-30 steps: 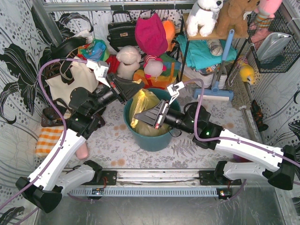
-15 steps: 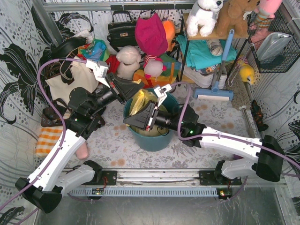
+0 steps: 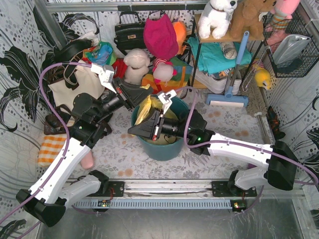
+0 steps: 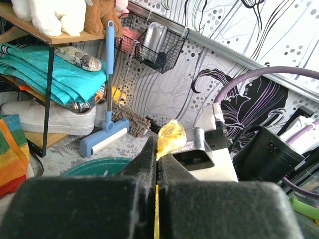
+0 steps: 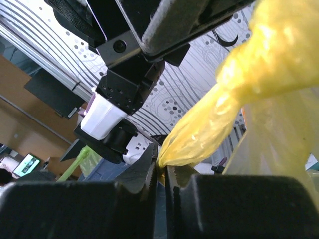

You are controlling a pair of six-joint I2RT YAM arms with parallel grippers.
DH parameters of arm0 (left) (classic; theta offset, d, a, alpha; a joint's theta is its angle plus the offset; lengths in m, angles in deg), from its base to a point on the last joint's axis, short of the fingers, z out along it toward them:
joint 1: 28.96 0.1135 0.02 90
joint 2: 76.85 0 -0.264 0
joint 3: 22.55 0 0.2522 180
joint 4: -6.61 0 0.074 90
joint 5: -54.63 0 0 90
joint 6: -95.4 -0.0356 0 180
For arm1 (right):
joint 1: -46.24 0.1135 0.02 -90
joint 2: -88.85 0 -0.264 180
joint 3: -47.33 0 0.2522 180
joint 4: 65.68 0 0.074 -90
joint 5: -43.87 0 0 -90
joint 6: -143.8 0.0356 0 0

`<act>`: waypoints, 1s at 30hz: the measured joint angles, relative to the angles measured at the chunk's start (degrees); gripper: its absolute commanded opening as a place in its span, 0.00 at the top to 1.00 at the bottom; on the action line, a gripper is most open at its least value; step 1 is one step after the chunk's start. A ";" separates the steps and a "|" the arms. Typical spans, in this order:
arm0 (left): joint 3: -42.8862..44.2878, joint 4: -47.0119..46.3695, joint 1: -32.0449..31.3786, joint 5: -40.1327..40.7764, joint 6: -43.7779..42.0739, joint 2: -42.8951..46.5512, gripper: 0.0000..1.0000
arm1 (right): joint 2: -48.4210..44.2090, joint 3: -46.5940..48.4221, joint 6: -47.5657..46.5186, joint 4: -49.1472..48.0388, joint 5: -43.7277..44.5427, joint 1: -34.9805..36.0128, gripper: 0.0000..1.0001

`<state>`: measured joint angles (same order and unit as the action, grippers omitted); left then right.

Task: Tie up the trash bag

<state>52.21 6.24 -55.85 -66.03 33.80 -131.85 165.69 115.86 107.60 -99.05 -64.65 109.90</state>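
The trash bag (image 3: 145,109) is yellow translucent plastic standing in the round teal bin (image 3: 164,147) at the middle of the top view. My left gripper (image 3: 147,91) is shut on a twisted strip of the bag's rim (image 4: 170,136), at the bin's far left edge. My right gripper (image 3: 134,129) is shut on another gathered strip of the bag (image 5: 199,132), at the bin's near left rim, below the left gripper. The bag's plastic stretches up and right in the right wrist view. The bag's contents are hidden.
Behind the bin stand stuffed toys (image 3: 136,64), a black handbag (image 3: 129,31), a cream tote (image 3: 75,84) and a shelf with a teal cloth (image 3: 219,55). A blue lint roller (image 3: 232,84) leans at the right. An orange checked cloth (image 3: 50,149) lies at the left.
My right gripper has moved slightly left with its strip of bag, from just inside the bin's left rim to just past its near left rim. The left arm has stayed in place.
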 measured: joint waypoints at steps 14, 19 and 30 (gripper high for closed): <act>0.00 0.00 0.00 1.11 -0.35 -0.70 1.00 | -5.44 1.25 -5.92 17.18 -2.23 0.00 1.00; 2.08 1.88 0.00 3.02 -2.12 -3.48 1.00 | -11.69 6.27 -11.15 31.23 -2.19 0.00 1.00; 11.78 5.75 -0.09 6.38 -6.54 -14.19 1.00 | -13.73 10.27 -14.47 46.40 -14.99 -0.24 1.00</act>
<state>63.99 11.99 -55.94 -59.64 27.27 -146.04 151.96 126.13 93.13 -52.65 -79.64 109.66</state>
